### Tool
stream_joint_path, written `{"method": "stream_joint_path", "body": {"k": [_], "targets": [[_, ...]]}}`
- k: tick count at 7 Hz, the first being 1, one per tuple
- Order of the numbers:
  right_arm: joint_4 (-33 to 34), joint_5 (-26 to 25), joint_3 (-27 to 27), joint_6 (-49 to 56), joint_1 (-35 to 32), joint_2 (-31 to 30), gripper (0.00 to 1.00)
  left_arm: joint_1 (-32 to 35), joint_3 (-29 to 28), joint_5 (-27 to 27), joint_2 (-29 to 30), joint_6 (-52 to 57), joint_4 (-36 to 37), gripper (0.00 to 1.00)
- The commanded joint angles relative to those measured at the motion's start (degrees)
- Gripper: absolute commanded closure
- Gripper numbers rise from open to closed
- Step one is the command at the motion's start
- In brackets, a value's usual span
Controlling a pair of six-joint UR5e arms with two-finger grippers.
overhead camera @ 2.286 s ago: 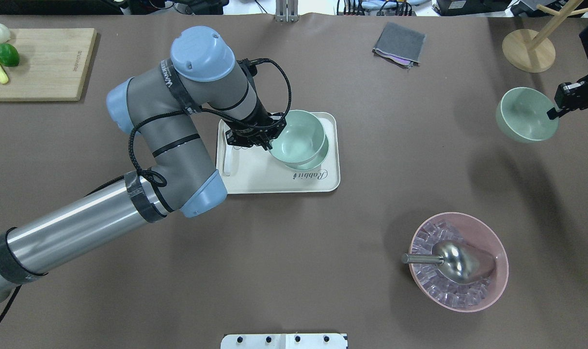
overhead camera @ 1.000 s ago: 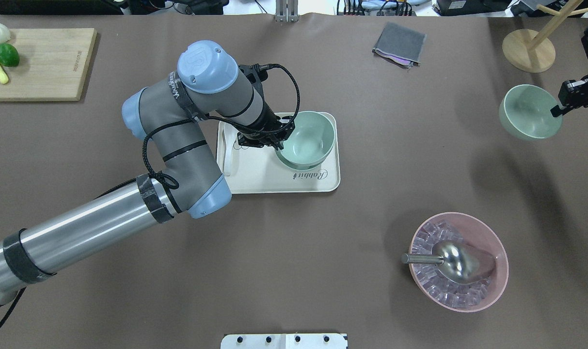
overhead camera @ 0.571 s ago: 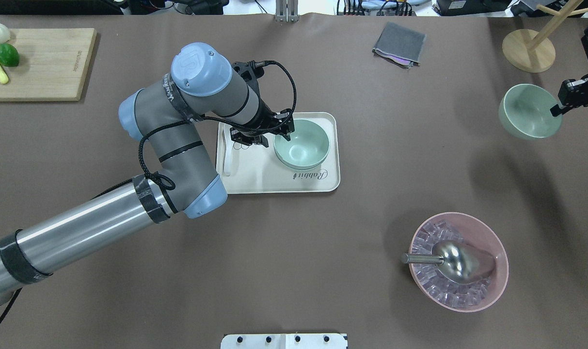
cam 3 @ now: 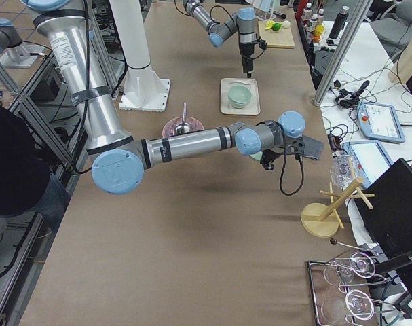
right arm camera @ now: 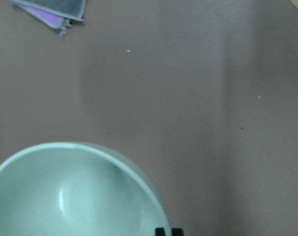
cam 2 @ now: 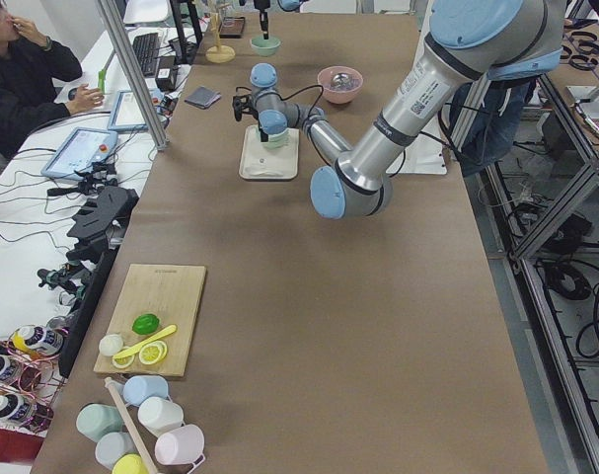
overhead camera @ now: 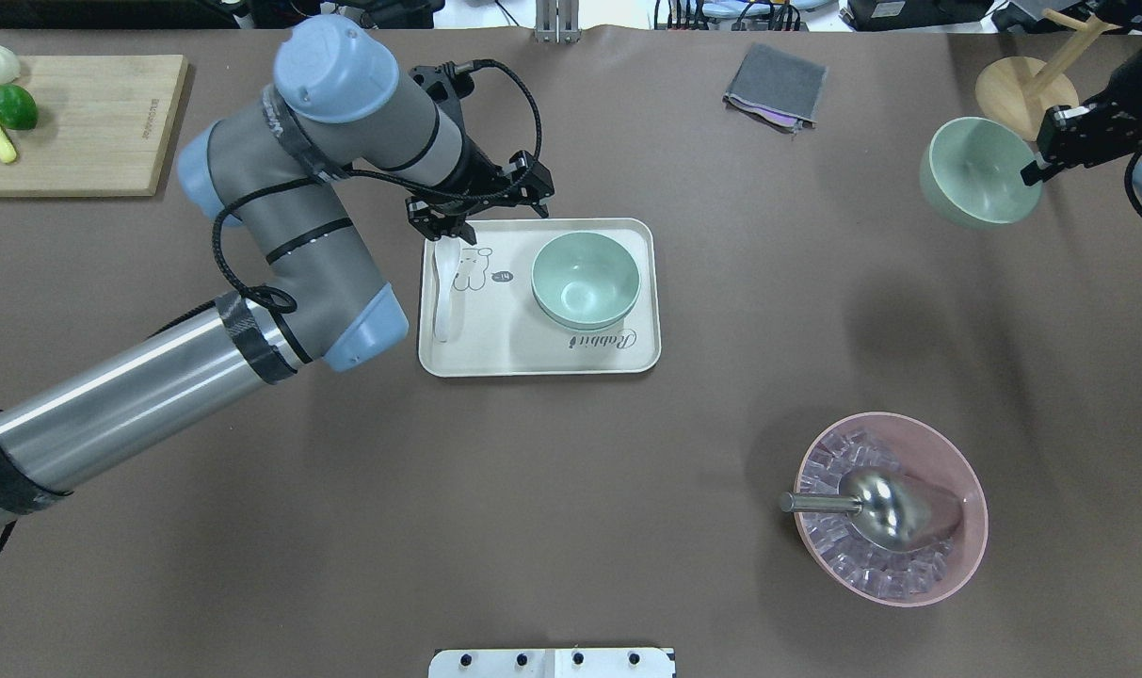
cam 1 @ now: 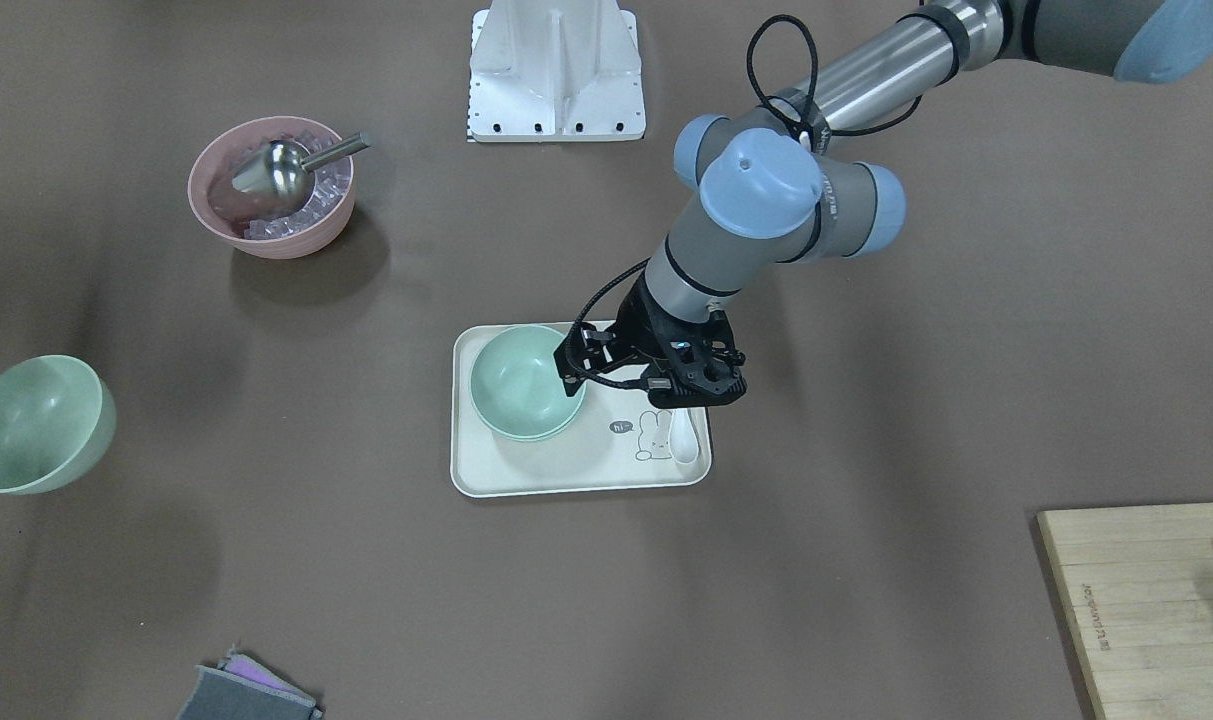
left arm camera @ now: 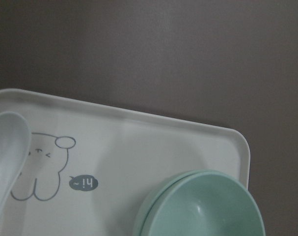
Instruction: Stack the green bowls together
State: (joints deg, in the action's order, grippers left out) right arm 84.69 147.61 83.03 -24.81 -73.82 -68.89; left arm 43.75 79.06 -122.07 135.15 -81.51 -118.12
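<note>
Right gripper [overhead camera: 1035, 171] gripped one green bowl [overhead camera: 971, 174] by its rim, upper right of the overhead view. The stacked pair [overhead camera: 585, 280] sat on the tray [overhead camera: 533, 353] at centre, well left and lower. Left gripper [overhead camera: 484, 207] stood spread and empty at the tray's upper edge.

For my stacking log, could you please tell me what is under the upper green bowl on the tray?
A second green bowl is nested under the upper green bowl; only a sliver of its rim shows. Its body and the patch of tray beneath are covered.

Brown table [overhead camera: 571, 527] carries tray [overhead camera: 495, 350], pink bowl [overhead camera: 961, 471], cutting board [overhead camera: 90, 132], cloth [overhead camera: 776, 85].
</note>
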Motion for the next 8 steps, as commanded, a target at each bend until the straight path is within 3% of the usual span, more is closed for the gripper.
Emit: {"method": "stream_joint_path", "body": {"k": [1,3,6,8], "targets": [[-0.8,2.8,0.0,-10.0,5.3,5.9,1.0,6.8,7.2,-5.2,-8.9,2.9,1.2,0.02],[-3.0,3.0,-0.2,-15.5,11.6,10.6,1.0,12.3,10.7,-10.1,-13.8,8.3,1.9,0.02],[-14.6,2.9,-1.0,-27.1,17.1,13.4,1.0,12.8,10.8,-10.5,-13.9,8.6,2.0,0.02],[-15.0,0.5,-2.6,-31.2,19.2,17.5,1.0,12.9,10.7,-10.5,-13.9,8.6,2.0,0.02]]}}
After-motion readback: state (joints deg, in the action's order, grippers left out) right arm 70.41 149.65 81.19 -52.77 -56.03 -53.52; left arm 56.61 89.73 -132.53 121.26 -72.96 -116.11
